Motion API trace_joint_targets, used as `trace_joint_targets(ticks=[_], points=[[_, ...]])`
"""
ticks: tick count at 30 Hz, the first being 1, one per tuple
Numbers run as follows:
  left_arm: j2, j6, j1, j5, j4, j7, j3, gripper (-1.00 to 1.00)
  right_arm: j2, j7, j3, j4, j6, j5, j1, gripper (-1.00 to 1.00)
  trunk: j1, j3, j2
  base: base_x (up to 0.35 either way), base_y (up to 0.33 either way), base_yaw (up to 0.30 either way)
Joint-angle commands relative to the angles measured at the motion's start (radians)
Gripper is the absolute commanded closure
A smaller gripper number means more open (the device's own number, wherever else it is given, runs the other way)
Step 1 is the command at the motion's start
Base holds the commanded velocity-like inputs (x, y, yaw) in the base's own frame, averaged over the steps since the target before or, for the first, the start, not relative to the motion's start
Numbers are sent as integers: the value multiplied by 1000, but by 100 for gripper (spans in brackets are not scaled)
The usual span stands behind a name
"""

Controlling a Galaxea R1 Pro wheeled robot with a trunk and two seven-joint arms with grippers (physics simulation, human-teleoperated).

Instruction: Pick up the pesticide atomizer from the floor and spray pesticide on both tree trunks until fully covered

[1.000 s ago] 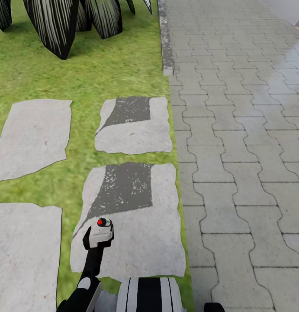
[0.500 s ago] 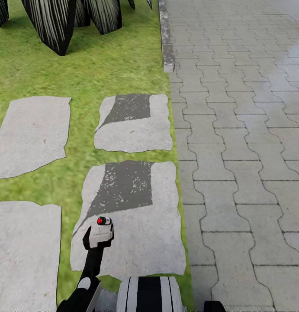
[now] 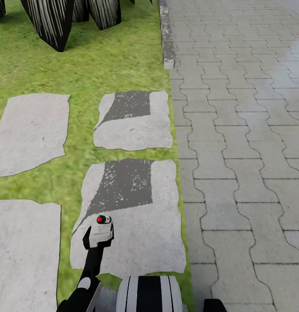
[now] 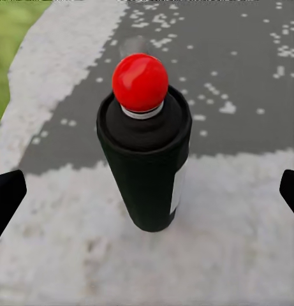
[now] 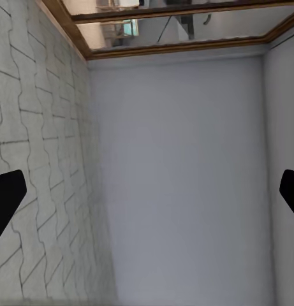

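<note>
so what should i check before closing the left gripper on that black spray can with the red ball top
1. Black cylindrical atomizer with red ball top upright on the grey stepping stone: ok.
2. Atomizer centred between the left gripper's dark fingers: ok.
3. Left jaws open wider than the can, with a gap on both sides: ok.
4. Fingers low enough to close on the body rather than the red ball: cannot tell.
5. Right gripper open, empty and facing a white wall, out of the way: ok.
6. Direction to the tree trunks after the pickup: cannot tell.
</note>
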Motion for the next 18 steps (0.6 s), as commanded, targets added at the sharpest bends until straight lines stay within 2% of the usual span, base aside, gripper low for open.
trace_joint_targets(ticks=[1,18], points=[[-1,-4,0,-11,0,5,3,-100,0,0,4,1,-4,-6,-1,-100,0,0,0,0,0,0],[-22,-33,0,-11,4,7,3,-100,0,0,3,1,-4,-7,-1,-100,0,0,0,0,0,0]])
